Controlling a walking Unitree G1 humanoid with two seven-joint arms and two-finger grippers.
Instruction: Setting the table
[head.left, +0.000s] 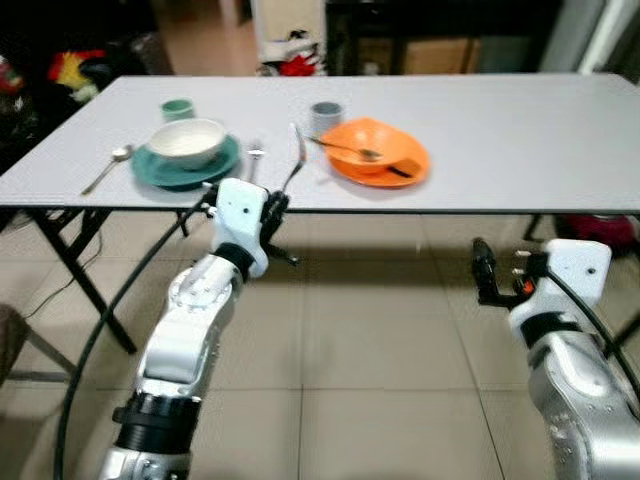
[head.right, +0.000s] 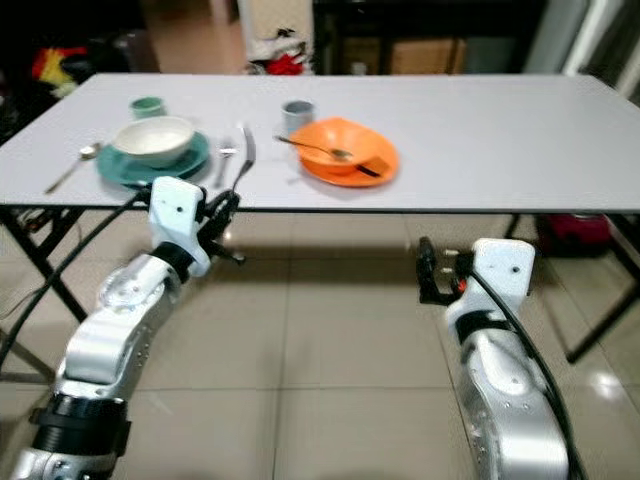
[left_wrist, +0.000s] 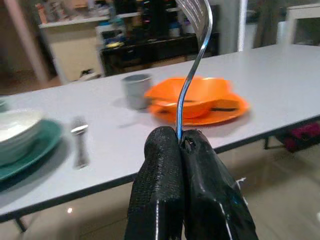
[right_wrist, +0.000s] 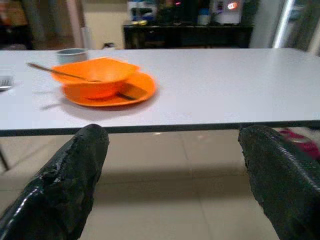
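My left gripper (head.left: 276, 206) is shut on the handle of a silver fork (head.left: 298, 152), held upright at the table's near edge between the two place settings. In the left wrist view the fingers (left_wrist: 160, 190) pinch the fork (left_wrist: 198, 55). On the left a white bowl (head.left: 187, 140) sits on a teal plate (head.left: 158, 171), with a spoon (head.left: 108, 168), a small fork (head.left: 256, 153) and a green cup (head.left: 177, 108) around it. An orange bowl (head.left: 368, 143) holding a spoon (head.left: 345, 150) rests on an orange plate (head.left: 416, 165), a grey cup (head.left: 326, 115) behind it. My right gripper (head.left: 486, 272) is open in front of the table edge, higher than the top.
The white table (head.left: 520, 130) stretches bare to the right. Its black folding legs (head.left: 75, 265) stand at the left, over a tiled floor. Dark furniture and clutter line the far side, and a red object (head.left: 598, 228) lies under the right end.
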